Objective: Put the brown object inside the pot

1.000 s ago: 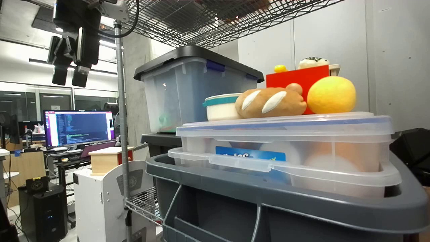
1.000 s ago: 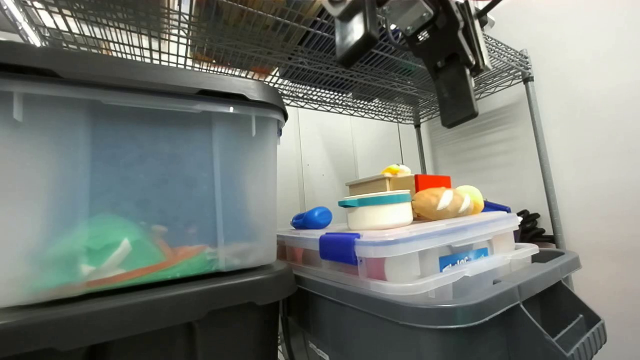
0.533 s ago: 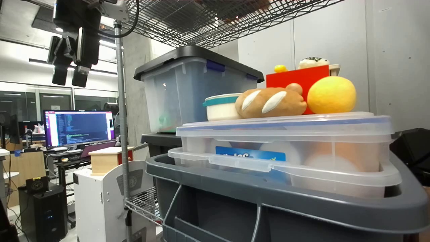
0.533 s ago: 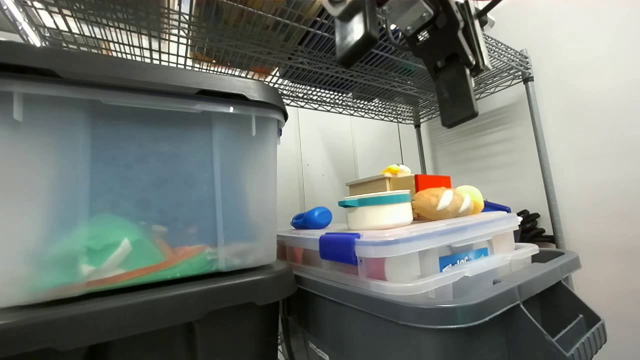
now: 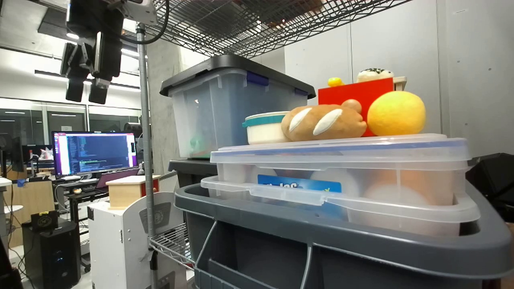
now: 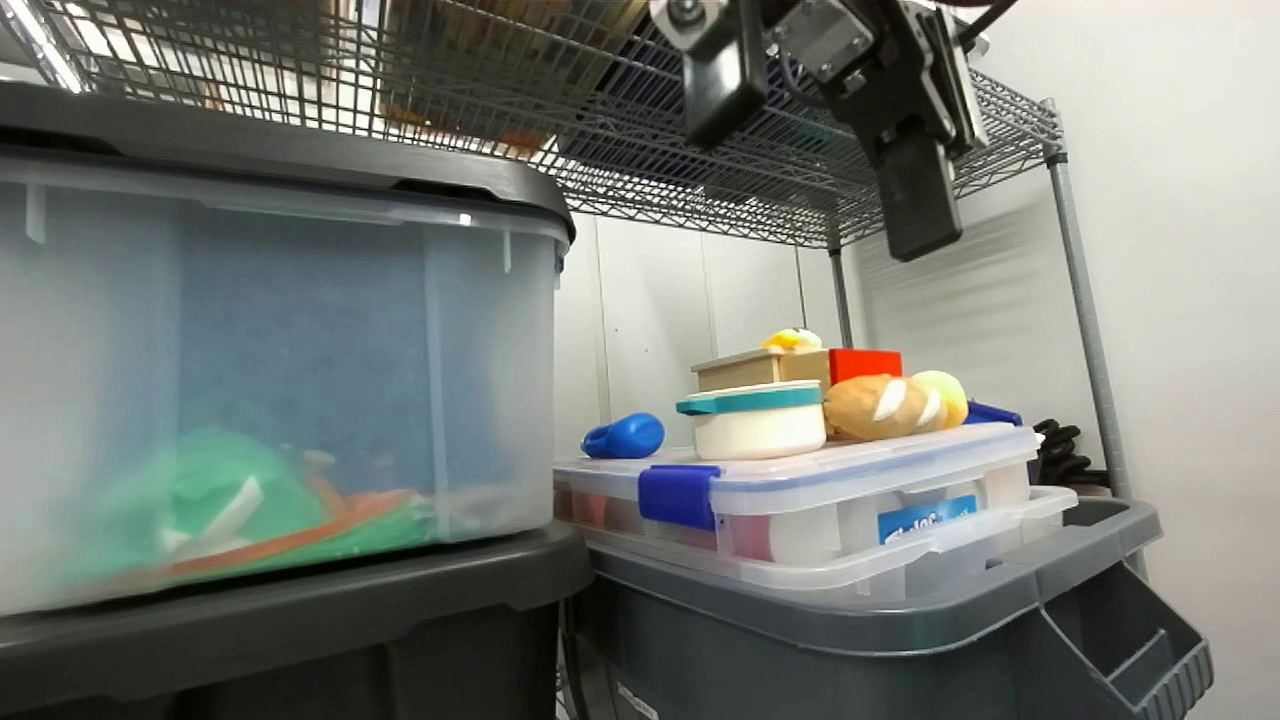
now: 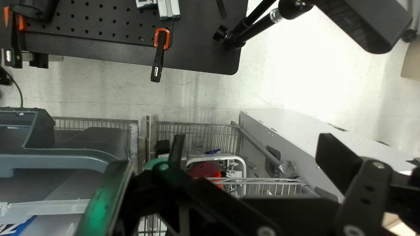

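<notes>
The brown object (image 5: 343, 127) is a tan bread-like toy with white slashes, and it also shows in an exterior view (image 6: 872, 410). It lies on a flat clear box's lid beside the pot (image 5: 265, 133). The pot (image 6: 760, 432) is squat and cream with a teal band; I cannot tell whether its top is open. My gripper (image 5: 86, 96) is open and empty, high above and away from both things. It hangs near the upper shelf in an exterior view (image 6: 818, 190). In the wrist view its fingers (image 7: 252, 147) are wide apart; bread and pot are out of that view.
A yellow ball (image 5: 396, 113) and a red block (image 5: 353, 91) stand by the bread. A blue object (image 6: 625, 436) lies behind the pot. A tall lidded bin (image 5: 233, 104) stands beside the flat box (image 5: 341, 160). A wire shelf (image 6: 620, 150) hangs overhead, near a metal post (image 5: 144, 120).
My gripper has shifted slightly to the right in both exterior views, and slightly lower in one of them. It stays open. The bread, the pot and the other things have not moved.
</notes>
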